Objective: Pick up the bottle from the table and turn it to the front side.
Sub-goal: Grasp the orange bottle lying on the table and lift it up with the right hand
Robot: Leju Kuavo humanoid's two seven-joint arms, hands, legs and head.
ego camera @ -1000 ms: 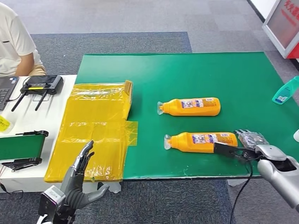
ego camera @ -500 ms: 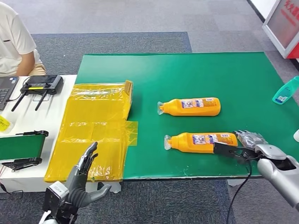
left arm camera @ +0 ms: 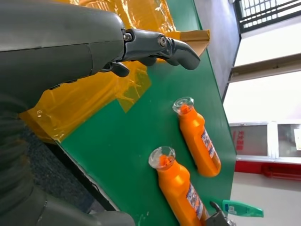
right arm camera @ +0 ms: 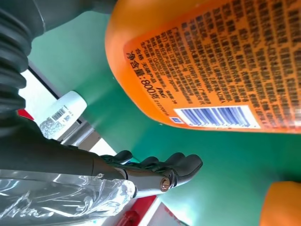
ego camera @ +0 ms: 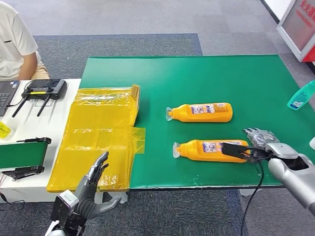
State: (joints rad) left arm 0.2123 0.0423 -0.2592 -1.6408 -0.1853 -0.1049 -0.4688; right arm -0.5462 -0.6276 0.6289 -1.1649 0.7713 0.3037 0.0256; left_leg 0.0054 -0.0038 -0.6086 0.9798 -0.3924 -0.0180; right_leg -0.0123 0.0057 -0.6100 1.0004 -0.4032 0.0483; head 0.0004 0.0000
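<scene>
Since a second ago the right hand (ego camera: 256, 143) slides over the near bottle's (ego camera: 208, 149) base on the green tabletop (ego camera: 156, 98), fingers still spread, ungripped; it should wrap squarely before lifting and rolling.

This looks like an office or robot test room rather than a home. Grey carpet tiles (ego camera: 148, 19) cover the floor. A green mat (ego camera: 208, 78) lies over a work table, and beside it a white desk (ego camera: 37, 123) carries a laptop (ego camera: 6, 96), a black controller with antennas (ego camera: 44, 90) and cables. A person in a white shirt (ego camera: 15, 44) sits at that desk.
</scene>
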